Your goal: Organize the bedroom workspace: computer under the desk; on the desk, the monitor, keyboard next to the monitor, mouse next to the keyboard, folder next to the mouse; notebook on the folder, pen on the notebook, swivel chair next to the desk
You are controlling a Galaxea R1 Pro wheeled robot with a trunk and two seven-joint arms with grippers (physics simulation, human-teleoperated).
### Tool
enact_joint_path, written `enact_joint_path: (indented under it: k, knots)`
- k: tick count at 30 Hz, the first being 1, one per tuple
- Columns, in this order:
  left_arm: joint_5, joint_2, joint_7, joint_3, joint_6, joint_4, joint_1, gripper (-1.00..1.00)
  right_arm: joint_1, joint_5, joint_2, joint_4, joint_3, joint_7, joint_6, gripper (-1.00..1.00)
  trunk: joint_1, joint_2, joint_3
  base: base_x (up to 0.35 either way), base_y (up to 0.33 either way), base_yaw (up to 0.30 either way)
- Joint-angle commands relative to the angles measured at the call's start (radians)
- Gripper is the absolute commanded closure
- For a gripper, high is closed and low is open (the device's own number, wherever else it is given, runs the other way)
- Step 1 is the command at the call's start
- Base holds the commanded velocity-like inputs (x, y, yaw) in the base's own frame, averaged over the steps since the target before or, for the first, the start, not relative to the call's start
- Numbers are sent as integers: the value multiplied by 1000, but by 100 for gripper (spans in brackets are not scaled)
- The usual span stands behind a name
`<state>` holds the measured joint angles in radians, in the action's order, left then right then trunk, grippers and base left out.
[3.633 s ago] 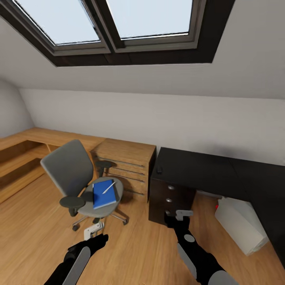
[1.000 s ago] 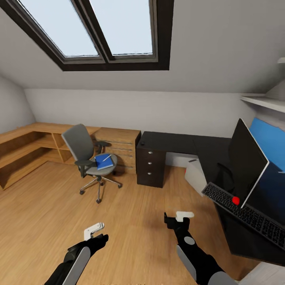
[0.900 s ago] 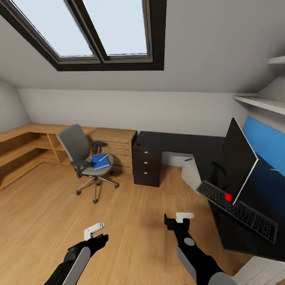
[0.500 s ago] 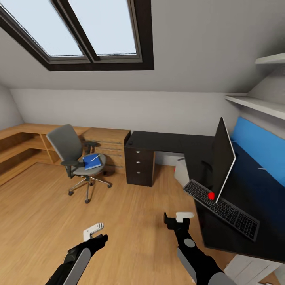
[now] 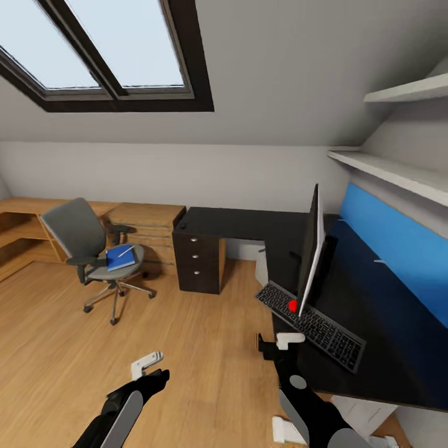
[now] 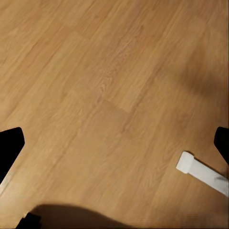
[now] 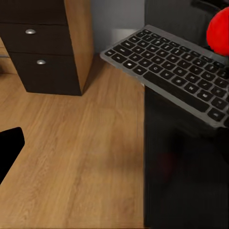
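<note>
Over the desk (image 5: 249, 224) edge juts the keyboard (image 5: 309, 316) — both grippers' finger gaps unclear.

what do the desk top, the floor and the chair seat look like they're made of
Desk top: glossy black, likely laminate or lacquer; it mirrors the blue wall panel. Floor: light wood planks, with grain and board seams visible in the left wrist view. Chair seat: matte grey, probably fabric upholstery; no sheen shows.

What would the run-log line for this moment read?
phase: in transit | grippers: left, right open, empty | keyboard overhanging desk edge | folder on swivel chair
</note>
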<state>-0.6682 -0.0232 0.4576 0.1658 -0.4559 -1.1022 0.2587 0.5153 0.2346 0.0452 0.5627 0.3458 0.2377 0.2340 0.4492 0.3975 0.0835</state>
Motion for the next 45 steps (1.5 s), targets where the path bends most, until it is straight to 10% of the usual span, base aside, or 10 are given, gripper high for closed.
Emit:
enact_joint_path:
  k: [1, 20, 45]
  knots:
    - [-10, -1, 10, 3, -1, -2, 1, -100, 2, 8, -1, -1, 8, 7, 5, -100, 1, 2, 2, 0, -348, -263]
    - [-9, -3, 10, 1, -1, -3, 1, -100, 2, 3, 0, -2, 9, 7, 5, -100, 1, 2, -5, 0, -319, -138]
    - [-10, -3, 7, 0, -1, -3, 1, -100, 2, 3, -2, -1, 6, 6, 5, -100, 1, 2, -5, 0, -15, 0]
